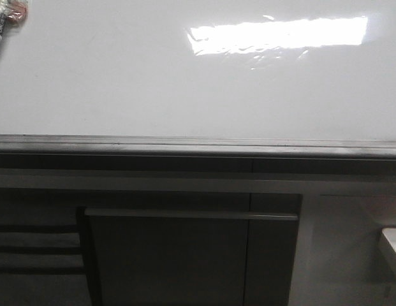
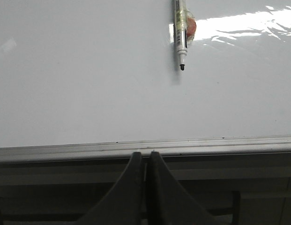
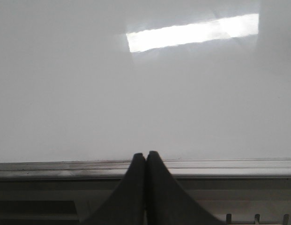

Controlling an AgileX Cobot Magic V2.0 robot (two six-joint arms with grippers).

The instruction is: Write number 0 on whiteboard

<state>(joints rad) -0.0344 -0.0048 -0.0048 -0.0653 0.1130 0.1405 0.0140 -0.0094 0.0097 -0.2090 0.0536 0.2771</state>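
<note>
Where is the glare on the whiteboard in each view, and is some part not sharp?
Front view: a bright rectangular glare sits on the whiteboard; the marker at the corner is blurred. Left wrist view: the glare streaks beside the marker, which is sharp and casts a soft shadow. Right wrist view: one tilted glare bar; the shut right claw looks soft.

A marker (image 2: pixel 181 35) lies well ahead of the left hand (image 2: pixel 145 157), its black tip pointing back toward that hand — uncapped, with a white barrel wrapped in a band of clear tape and a reddish-orange blob, perhaps more tape, stuck to one side. Below and behind the hand run dark grey cabinet fronts (image 1: pixel 185 255), one panel topped by a long pale handle bar (image 1: pixel 191 214) — slatted vents (image 1: pixel 35 252) sit beside it.
</note>
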